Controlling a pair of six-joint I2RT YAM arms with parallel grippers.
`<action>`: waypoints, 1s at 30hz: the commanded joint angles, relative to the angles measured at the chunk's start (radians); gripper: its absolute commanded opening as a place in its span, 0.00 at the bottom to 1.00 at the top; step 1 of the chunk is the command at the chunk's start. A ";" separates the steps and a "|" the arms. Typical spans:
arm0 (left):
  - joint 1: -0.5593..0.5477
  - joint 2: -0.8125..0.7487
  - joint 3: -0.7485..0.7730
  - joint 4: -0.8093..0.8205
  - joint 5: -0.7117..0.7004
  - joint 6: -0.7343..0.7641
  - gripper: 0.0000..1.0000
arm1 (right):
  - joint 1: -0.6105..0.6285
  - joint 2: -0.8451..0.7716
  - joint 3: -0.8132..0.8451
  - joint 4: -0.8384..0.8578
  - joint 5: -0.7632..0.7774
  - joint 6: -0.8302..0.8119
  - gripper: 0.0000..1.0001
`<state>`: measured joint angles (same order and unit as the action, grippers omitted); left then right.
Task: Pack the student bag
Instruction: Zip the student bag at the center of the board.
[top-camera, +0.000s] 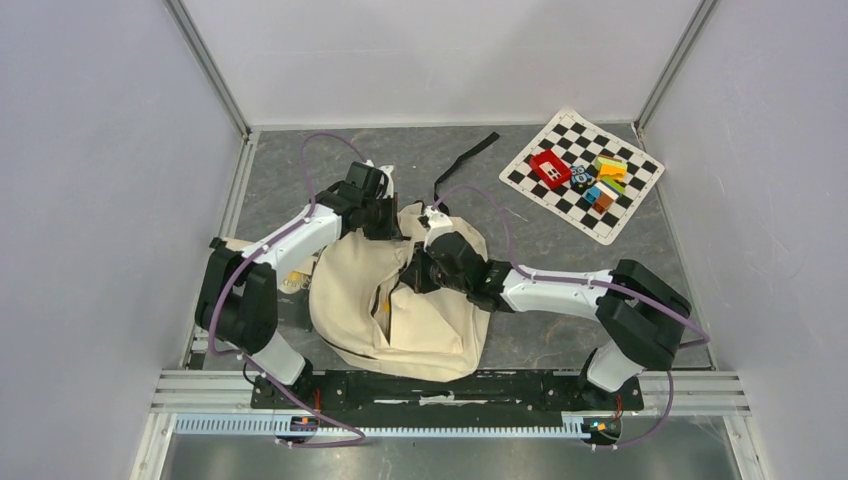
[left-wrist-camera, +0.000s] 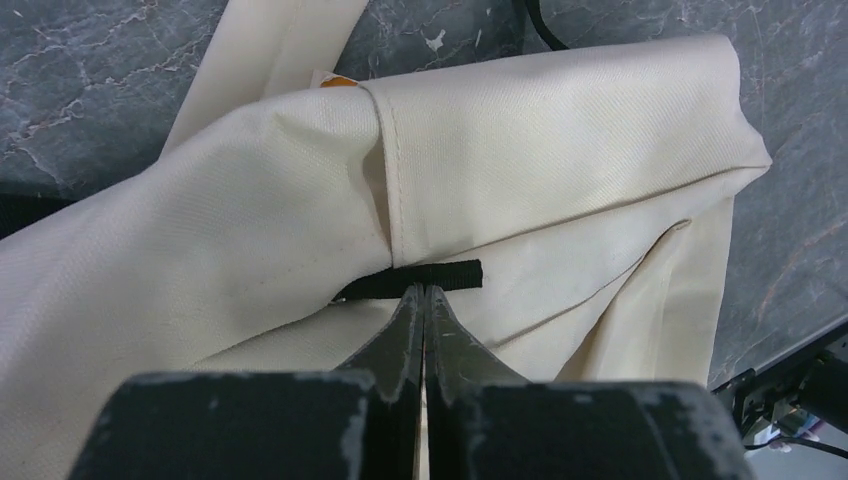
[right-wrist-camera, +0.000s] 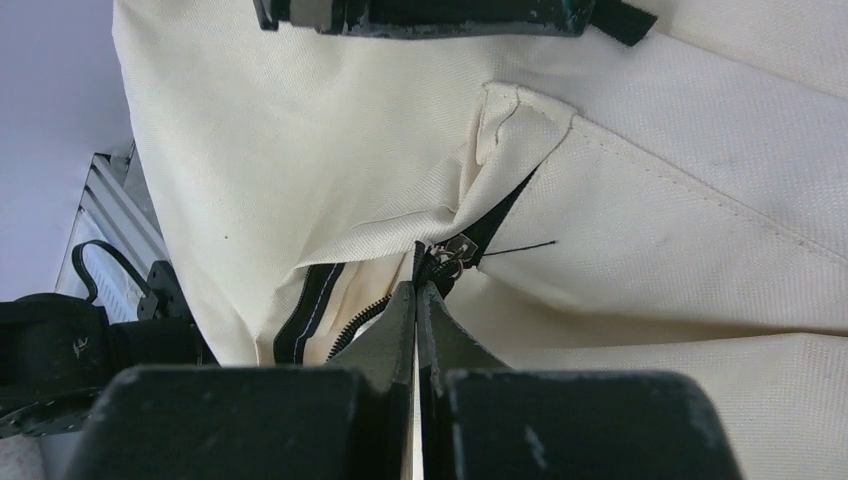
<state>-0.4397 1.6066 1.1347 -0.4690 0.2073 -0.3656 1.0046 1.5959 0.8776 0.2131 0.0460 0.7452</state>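
Item under inspection: the student bag, lying slumped on the counter near the middle of its near edge, between the 2 arms.

Left pincer: fingers together, closed on a short black webbing strap at the bag's far part.

Right pincer: fingers together, tips against the black zip just below its metal slider, at the bag's middle. Whether the pull itself is pinched cannot be confirmed.

Assessment: the step in hand appears to be working the zip, with the left arm anchoring the canvas while the right takes the slider. Which way the zip is being run cannot be told.

Next move calls for a steady pull along the zip line and the left pincer opening and moving to the zip beside the right one. Slack, bunched canvas near the slider may jam it.
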 joint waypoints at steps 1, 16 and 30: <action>0.002 -0.043 0.019 0.021 0.055 0.010 0.06 | 0.029 -0.036 -0.031 0.026 -0.043 0.040 0.00; -0.043 -0.265 -0.086 -0.100 -0.002 0.080 0.70 | 0.029 -0.095 -0.099 0.068 -0.004 0.026 0.00; -0.194 -0.123 -0.061 -0.138 -0.099 0.031 0.62 | 0.029 -0.112 -0.121 0.072 0.009 0.018 0.00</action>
<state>-0.6006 1.4490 1.0531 -0.5949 0.1669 -0.3264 1.0157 1.5173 0.7677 0.2790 0.0708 0.7620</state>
